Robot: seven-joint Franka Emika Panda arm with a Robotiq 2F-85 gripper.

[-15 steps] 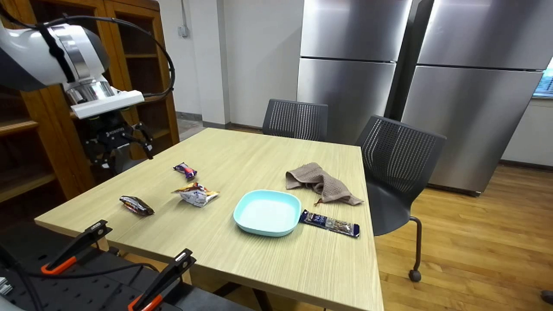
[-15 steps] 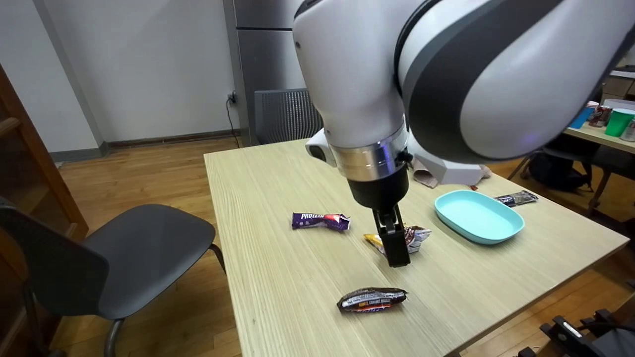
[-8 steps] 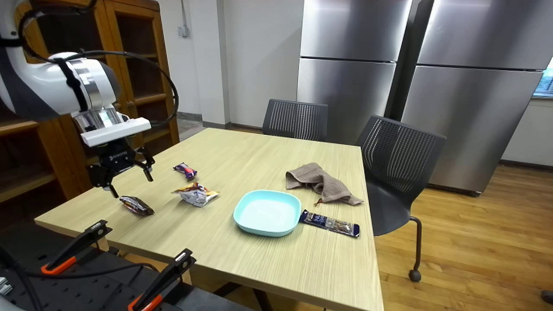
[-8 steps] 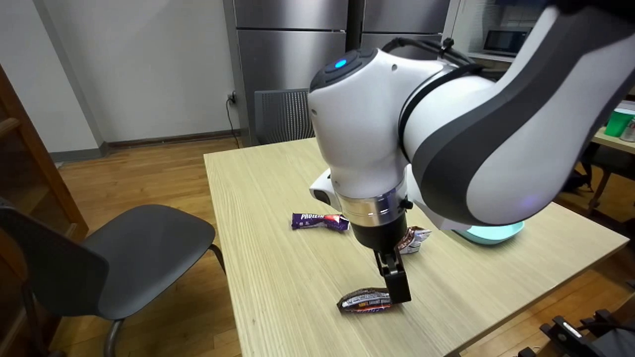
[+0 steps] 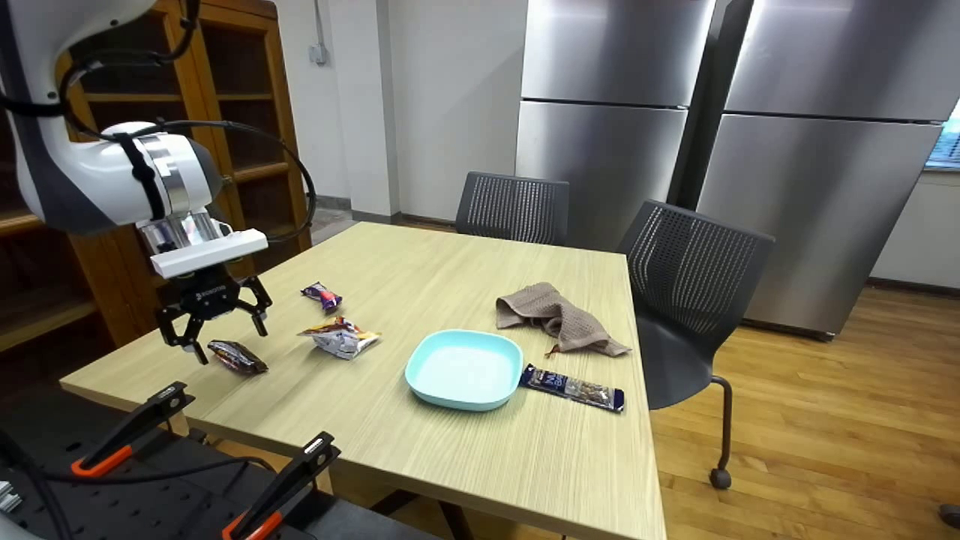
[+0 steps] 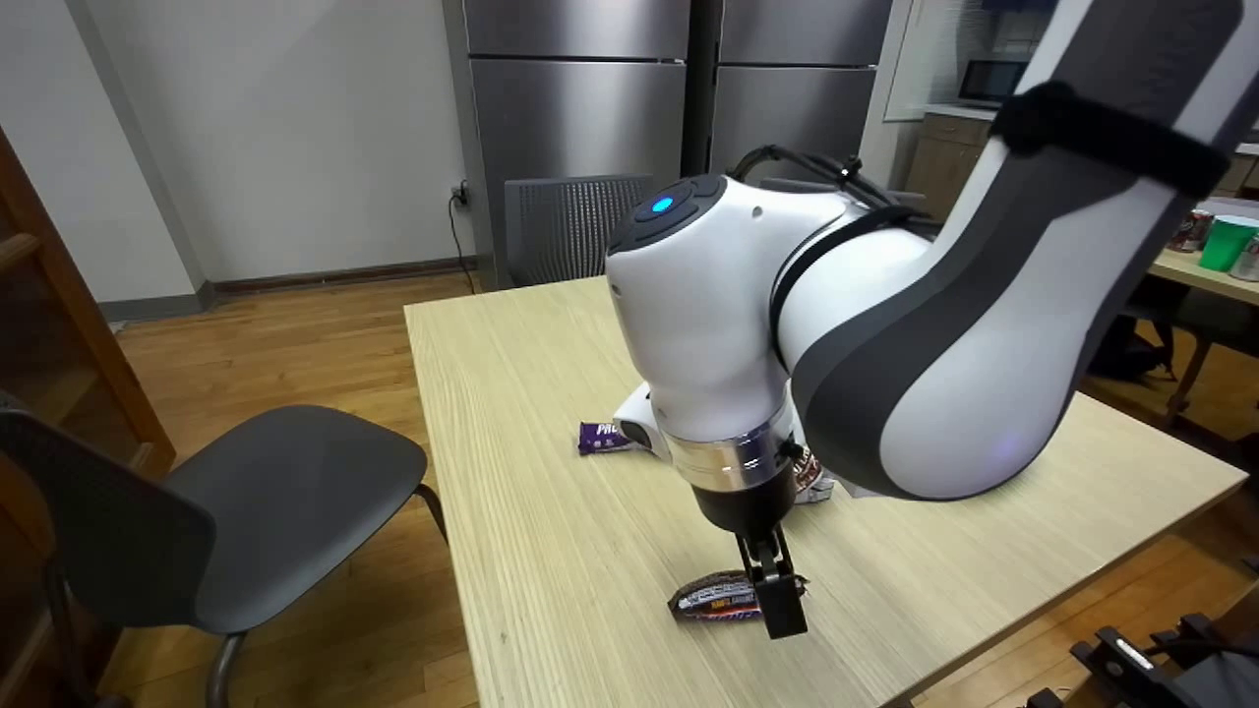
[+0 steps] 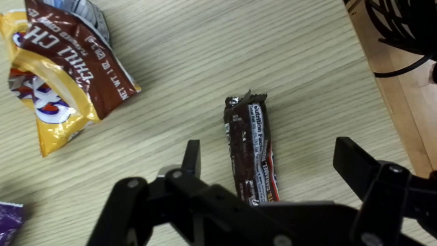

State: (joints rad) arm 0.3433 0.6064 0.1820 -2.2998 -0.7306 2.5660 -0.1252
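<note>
1. Got a glossy brown, plastic-wrapped candy bar [image 7: 251, 150] lying on the pale wood-grain worktop [image 7: 307, 68], basically right between the fingers [image 7: 192, 159] of the black metal hand [image 7: 267, 153].
2. As for the hand: fully released, spread wide, with strips of worktop showing on both sides of the candy bar in the wrist view.
3. Runs lengthwise through that gap, a touch nearer to the finger facing the crumpled yellow-and-brown foil chip bag [image 7: 65, 68], then disappears behind the hand at the lower end.
4. Partly blocked from sight by a finger [image 6: 780, 602] in an exterior view.
5. Poking into a corner of the wrist view: a shiny purple plastic-wrapped protein bar [image 7: 10, 222].
6. Well apart from the hand in an exterior view: a turquoise rounded-square plastic dish [image 5: 465, 369], a flat navy plastic-wrapped nut bar [image 5: 574, 387] just beside it, plus a rumpled taupe cloth [image 5: 555, 315] near both.
</note>
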